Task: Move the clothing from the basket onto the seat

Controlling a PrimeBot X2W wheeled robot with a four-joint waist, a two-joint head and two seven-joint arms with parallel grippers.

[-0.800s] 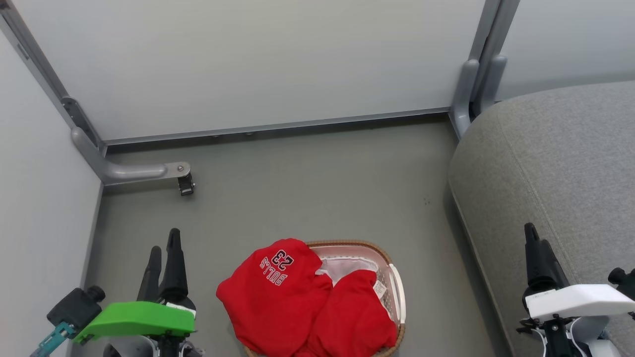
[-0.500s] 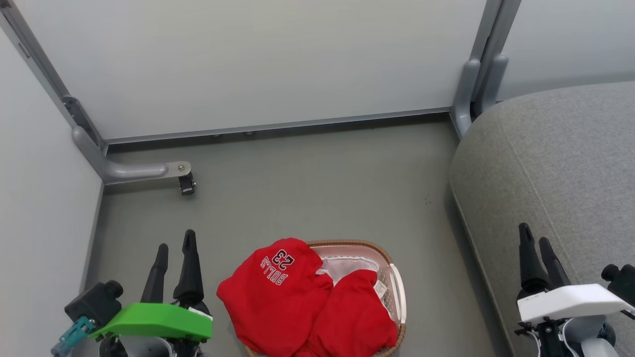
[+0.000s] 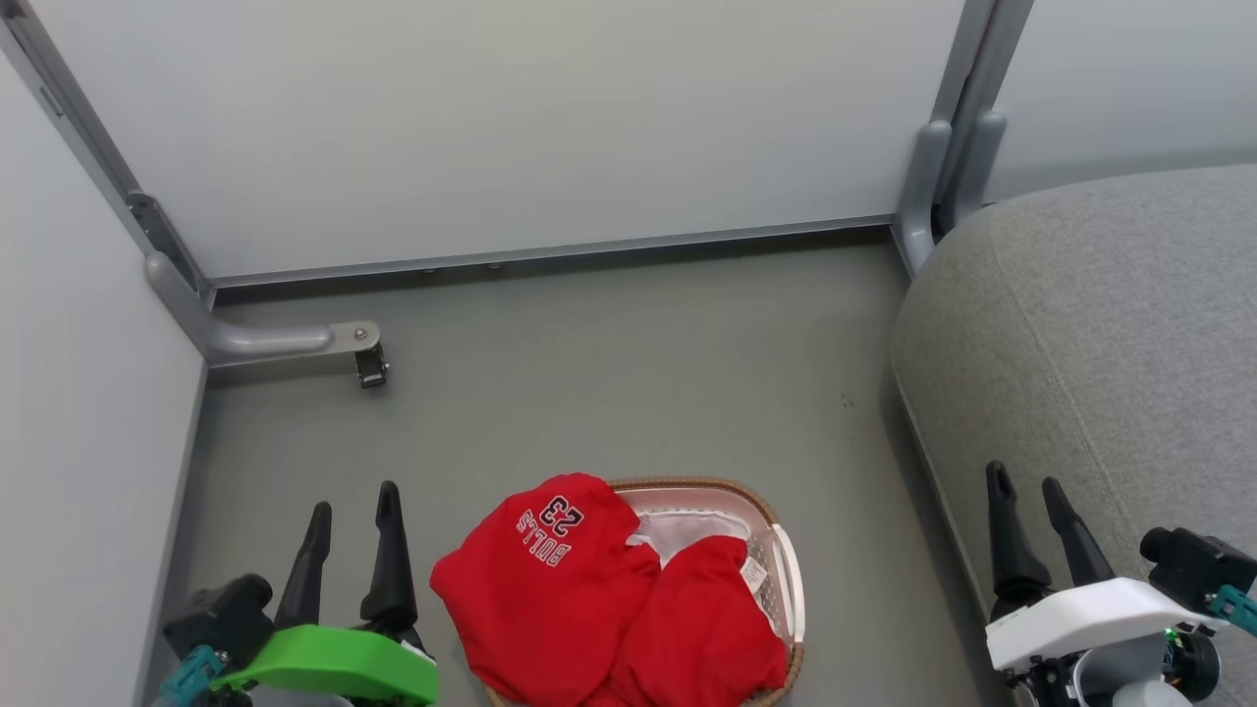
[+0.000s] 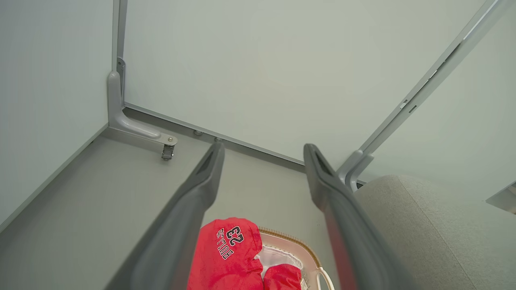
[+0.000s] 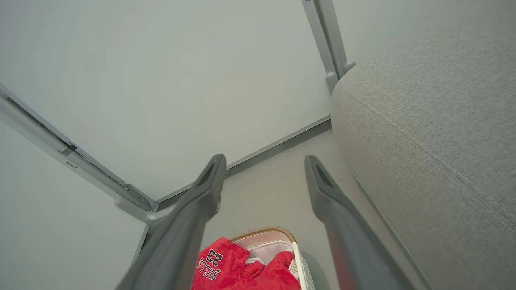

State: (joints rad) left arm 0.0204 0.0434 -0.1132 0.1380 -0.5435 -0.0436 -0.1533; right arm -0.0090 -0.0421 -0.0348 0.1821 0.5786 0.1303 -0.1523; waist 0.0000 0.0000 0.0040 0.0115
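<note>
As the two arms draw inward: the left gripper (image 3: 354, 498) sits closer to the basket (image 3: 787, 579) than it did a moment ago, and the right gripper (image 3: 1025, 476) has slid left along the front edge of the seat (image 3: 1110, 344).
Left gripper: released, jaws spread wide with nothing between them. It is just beside the left edge of the red pile, not touching it.
Right gripper: equally released and empty. It shows against the seat's rounded edge, with bare floor (image 3: 609, 373) between it and the basket.
Clothing (image 3: 589, 599): both pieces are in the basket, unmoved.
Lettered garment (image 3: 545, 570): heaped over the basket's left rim and spilling outward.
Tagged garment (image 3: 702, 628): lies on the right side, inside the rim.
Liner (image 3: 678, 530): a white patch shows between the two red pieces.
Basket: stands on the floor between the grippers, its near end cut off by the lower edge of the head view.
Seat: to the right of the basket, with no red on the part in view.
Caster (image 3: 370, 368): holds the same spot, so the shift belongs to the arms, not the camera.
Task meaning: this is likely the approach, with no transfer begun. Both wrist views frame the pile between open fingers, and the left gripper seems best placed for the lettered garment.
</note>
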